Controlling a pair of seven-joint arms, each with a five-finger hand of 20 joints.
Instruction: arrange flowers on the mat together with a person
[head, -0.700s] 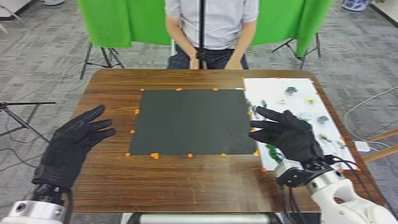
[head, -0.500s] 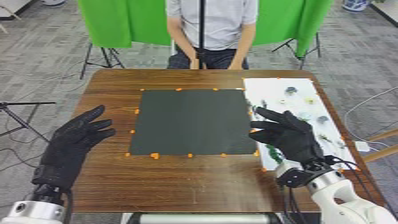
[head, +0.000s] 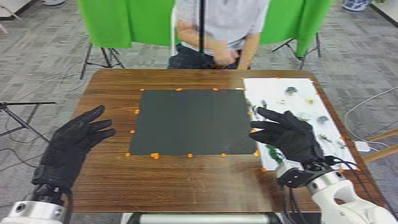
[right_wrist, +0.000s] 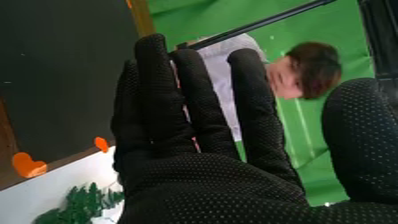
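In the head view a dark mat (head: 194, 122) lies flat at the middle of the table, with nothing on it. Right of it, small flowers (head: 290, 90) and green sprigs lie on a white sheet (head: 269, 89). My right hand (head: 291, 137) is over the sheet's left part and the mat's right edge, fingers open, and hides some of the pieces. My left hand (head: 73, 137) is open at the table's left side, apart from the mat. In the right wrist view my right hand (right_wrist: 213, 175) has straight fingers and holds nothing; green leaves (right_wrist: 82, 205) lie on the sheet beyond it.
Orange tape pieces (head: 155, 156) mark the mat's border. Brown table (head: 178, 185) surrounds the mat. Across the table stands a thin black pole (head: 202, 30), with a green screen (head: 115, 25) behind.
The person across the table has shifted and leaned, one arm now crossing in front of the body. Both my hands have stayed still.
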